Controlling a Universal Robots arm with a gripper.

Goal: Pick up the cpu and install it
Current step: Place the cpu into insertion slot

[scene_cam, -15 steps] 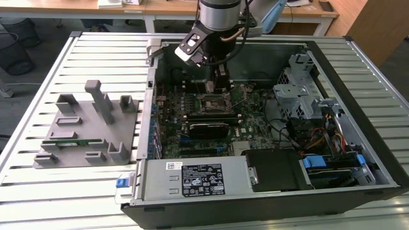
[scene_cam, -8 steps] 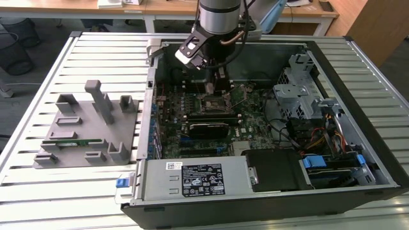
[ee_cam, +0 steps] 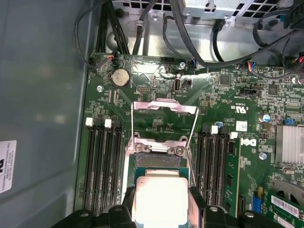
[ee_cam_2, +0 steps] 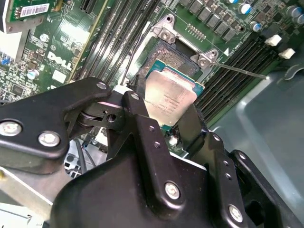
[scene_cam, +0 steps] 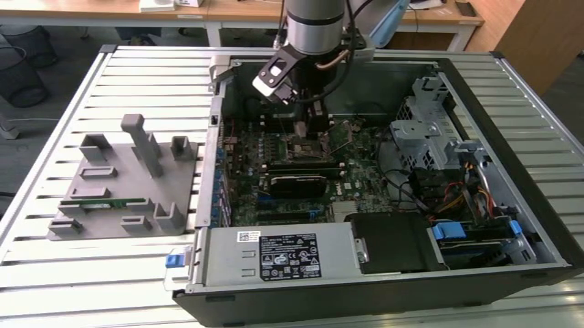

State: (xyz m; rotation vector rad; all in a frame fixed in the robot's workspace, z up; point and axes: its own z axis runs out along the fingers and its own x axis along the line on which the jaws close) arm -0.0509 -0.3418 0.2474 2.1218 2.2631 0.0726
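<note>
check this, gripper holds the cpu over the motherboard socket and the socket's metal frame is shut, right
No: the socket's metal frame is flipped open, as the first wrist view shows. The gripper does hold the cpu over the motherboard socket.

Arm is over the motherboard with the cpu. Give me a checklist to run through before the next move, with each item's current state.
1. cpu gripped by the jaws: ok, both wrist views show them closed on its opposite edges.
2. Load frame swung open: ok.
3. Retention lever out of the way: ok, it points away from the socket.
4. Socket free of debris: cannot tell, the cpu hides part of it.
5. cpu corner mark matched to the socket: cannot tell.
6. cpu touching the socket or above it: above it.
</note>
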